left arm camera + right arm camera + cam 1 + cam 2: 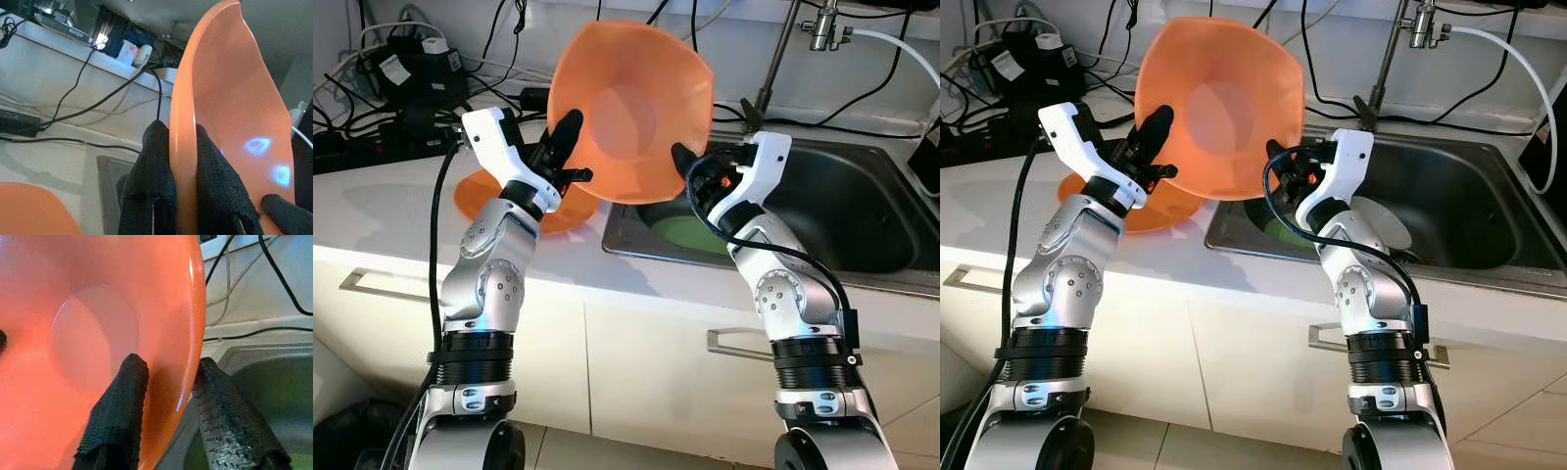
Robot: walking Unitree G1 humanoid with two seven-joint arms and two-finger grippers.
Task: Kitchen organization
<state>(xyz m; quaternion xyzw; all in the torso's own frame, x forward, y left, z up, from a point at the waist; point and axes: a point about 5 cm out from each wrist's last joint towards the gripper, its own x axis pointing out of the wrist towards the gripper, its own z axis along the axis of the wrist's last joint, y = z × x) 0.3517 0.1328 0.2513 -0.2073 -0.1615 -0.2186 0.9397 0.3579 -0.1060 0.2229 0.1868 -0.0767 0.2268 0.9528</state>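
A large orange bowl (pixel 636 108) is held up on edge above the left end of the sink (pixel 862 220), its hollow facing me. My left gripper (pixel 564 135) is shut on its left rim, one black finger on each side of the thin wall (pixel 182 128). My right gripper (pixel 683 157) is at the bowl's lower right rim. In the right wrist view its fingers straddle the rim (pixel 168 363): one lies against the inside, the other stands slightly off the outside, so it is open.
A second orange dish (pixel 480 196) lies on the white counter (pixel 391 211) under my left arm. A green plate (pixel 680 235) and a white plate (pixel 1383 225) lie in the sink. The tap (pixel 773 69) rises behind; cables and power boxes (pixel 411 73) crowd the back left.
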